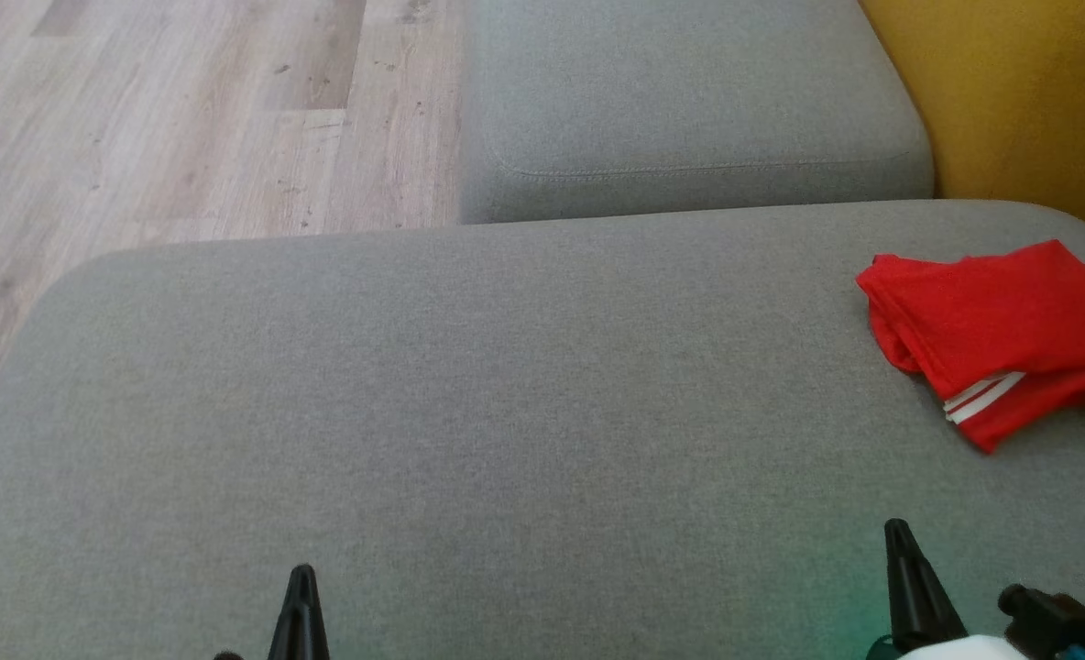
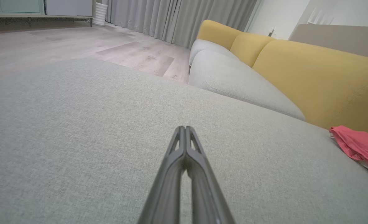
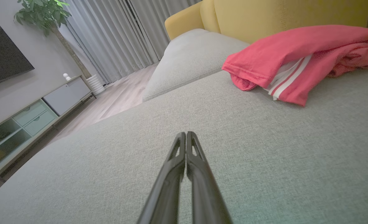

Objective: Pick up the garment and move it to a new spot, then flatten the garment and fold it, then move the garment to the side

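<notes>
See left fingers (image 2: 170, 174) clenched tip to tip, empty, low over grey sofa seat (image 1: 506, 385). Same for right fingers (image 3: 170, 177): pressed together, gripping nothing. Find red garment (image 1: 1001, 321), white-striped, loosely folded, ahead-right of right fingers, well apart, at seat's right end near yellow backrest (image 2: 311, 81).

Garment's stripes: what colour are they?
White stripes on the red garment; clearest in the right wrist view.

Both arms sit low, the left gripper (image 1: 301, 587) and right gripper (image 1: 898, 541) each with fingers pressed together, holding nothing.
</notes>
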